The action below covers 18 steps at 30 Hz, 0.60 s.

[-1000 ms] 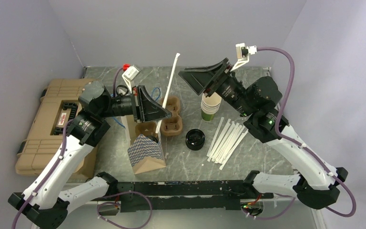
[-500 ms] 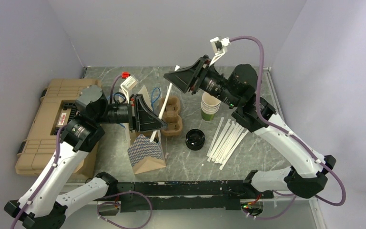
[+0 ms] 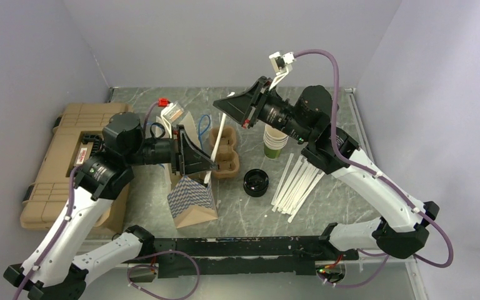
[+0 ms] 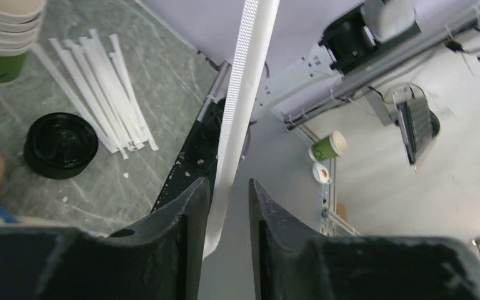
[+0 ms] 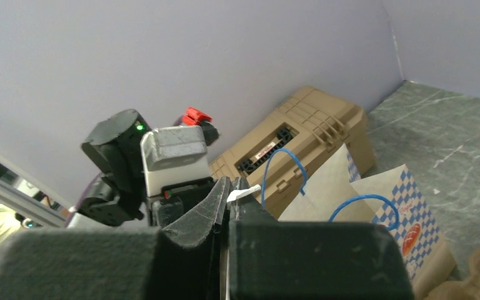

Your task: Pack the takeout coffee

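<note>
The takeout coffee is out of view in every frame. A long white paper-wrapped straw (image 3: 217, 142) stands nearly upright over the cardboard cup carrier (image 3: 227, 156). My right gripper (image 3: 221, 107) is shut on the straw's top end, and a bit of white wrapper (image 5: 245, 192) sticks out past its closed fingers. My left gripper (image 3: 215, 166) is lower down the same straw (image 4: 242, 94). Its jaws stand apart, and the straw leans on the left finger (image 4: 195, 206) with a gap to the other.
A blue-chequered paper bag (image 3: 190, 200) with blue handles lies under the left gripper. To the right are a stack of lidless cups with a green base (image 3: 275, 140), black lids (image 3: 256, 182) and several wrapped straws (image 3: 297, 181). A tan hard case (image 3: 69, 156) sits at the left.
The right arm swung left and down to the straw's top and closed on it. The left gripper, which was shut on the straw, has opened its jaws.
</note>
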Each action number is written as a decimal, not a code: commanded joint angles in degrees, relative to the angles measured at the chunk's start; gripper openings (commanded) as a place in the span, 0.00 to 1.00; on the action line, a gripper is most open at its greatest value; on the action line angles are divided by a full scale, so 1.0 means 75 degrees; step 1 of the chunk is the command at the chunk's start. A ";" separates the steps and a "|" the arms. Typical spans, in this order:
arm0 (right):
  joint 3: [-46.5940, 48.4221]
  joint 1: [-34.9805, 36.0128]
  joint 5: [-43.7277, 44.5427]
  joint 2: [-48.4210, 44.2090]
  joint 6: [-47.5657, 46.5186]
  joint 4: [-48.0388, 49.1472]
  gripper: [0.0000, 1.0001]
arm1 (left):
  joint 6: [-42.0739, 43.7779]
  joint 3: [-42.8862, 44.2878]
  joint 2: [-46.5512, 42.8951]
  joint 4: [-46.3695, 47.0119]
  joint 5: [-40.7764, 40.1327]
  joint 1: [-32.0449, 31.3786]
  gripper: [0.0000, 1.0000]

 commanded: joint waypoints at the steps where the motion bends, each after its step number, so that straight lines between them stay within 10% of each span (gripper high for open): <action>1: 0.0314 0.0066 0.0310 0.0031 -0.0571 -0.0012 0.00 | 0.0866 0.0875 -0.0283 -0.1319 -0.1635 -0.0003 0.41; 6: 0.1106 0.0432 0.0786 0.0580 -0.1426 -0.0353 0.00 | 0.1342 0.1715 -0.0828 -0.2502 -0.4047 -0.0011 0.75; 18: 0.2154 0.1865 0.2955 0.2413 -0.4100 0.1132 0.00 | 0.1390 0.1847 -0.1779 -0.3820 -0.6521 -0.0010 0.78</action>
